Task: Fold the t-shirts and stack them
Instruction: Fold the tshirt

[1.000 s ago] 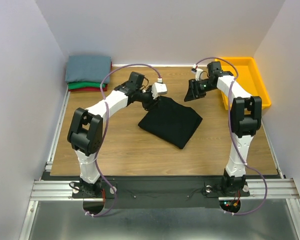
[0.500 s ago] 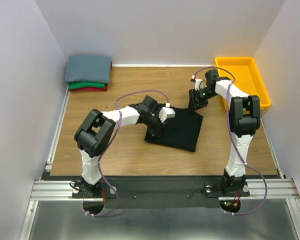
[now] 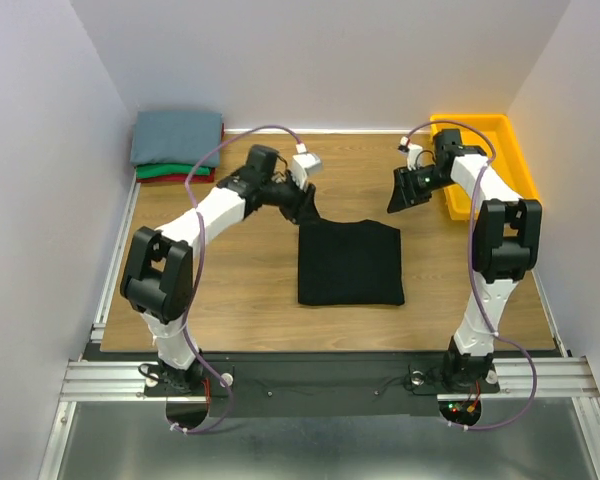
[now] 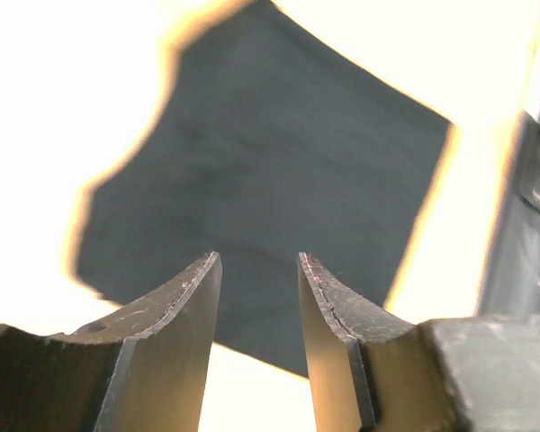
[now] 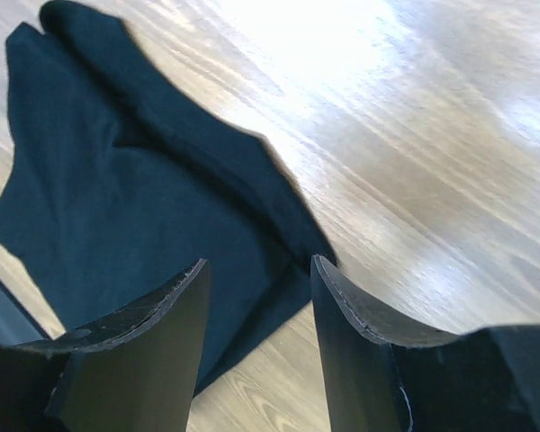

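Observation:
A black t-shirt (image 3: 350, 262) lies folded into a neat rectangle at the middle of the table, and it also fills the left wrist view (image 4: 270, 171) and the right wrist view (image 5: 117, 207). My left gripper (image 3: 305, 206) hovers just beyond its far left corner, open with nothing between the fingers (image 4: 258, 261). Off the far right corner my right gripper (image 3: 399, 197) is also open and holds nothing (image 5: 258, 265). At the back left sits a stack of folded t-shirts, slate grey-blue (image 3: 177, 137) on green (image 3: 164, 170) on red (image 3: 180, 179).
A yellow plastic bin (image 3: 492, 150) stands at the back right, right beside my right arm. Grey walls close in the table on three sides. A metal rail runs along the table's left edge (image 3: 114, 262).
The black t-shirt has gone from a tilted diamond to a squared rectangle nearer the front. My left gripper swept down onto it and came back. The right gripper dipped in and drew away.

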